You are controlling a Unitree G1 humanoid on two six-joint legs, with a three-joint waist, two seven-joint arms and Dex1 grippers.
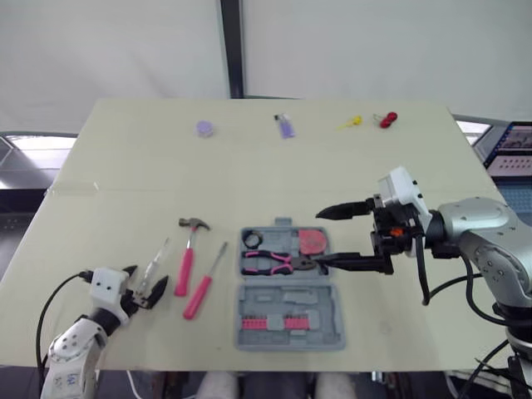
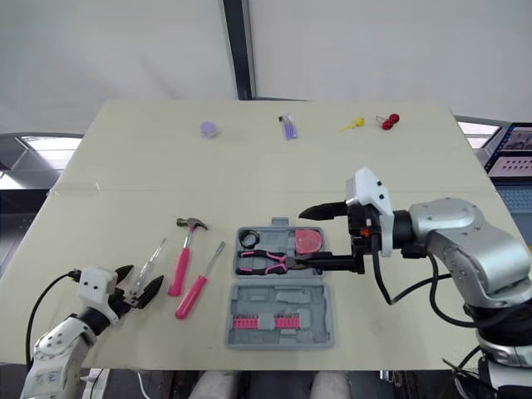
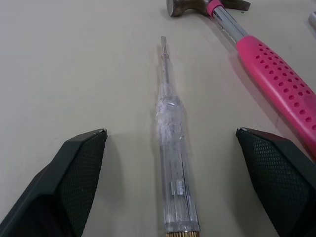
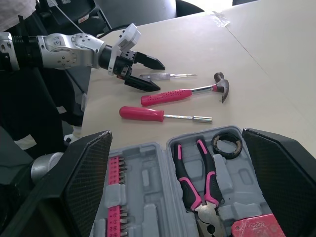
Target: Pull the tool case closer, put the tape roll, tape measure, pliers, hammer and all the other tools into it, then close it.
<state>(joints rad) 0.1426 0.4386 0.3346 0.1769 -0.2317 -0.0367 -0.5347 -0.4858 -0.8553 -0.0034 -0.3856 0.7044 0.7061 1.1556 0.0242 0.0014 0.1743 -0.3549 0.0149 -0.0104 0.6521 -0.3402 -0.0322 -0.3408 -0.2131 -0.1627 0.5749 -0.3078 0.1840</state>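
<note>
Left gripper (image 1: 146, 283), jaws wide around clear screwdriver (image 3: 170, 148) left of tool case (image 1: 287, 295) (round, slick handle), risks rolling it away.

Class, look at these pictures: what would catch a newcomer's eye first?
The open grey tool case at the front of the table, pink pliers inside, with the open right gripper reaching over it. To its left lie a hammer and pink screwdriver, while the open left gripper straddles a clear screwdriver.
</note>
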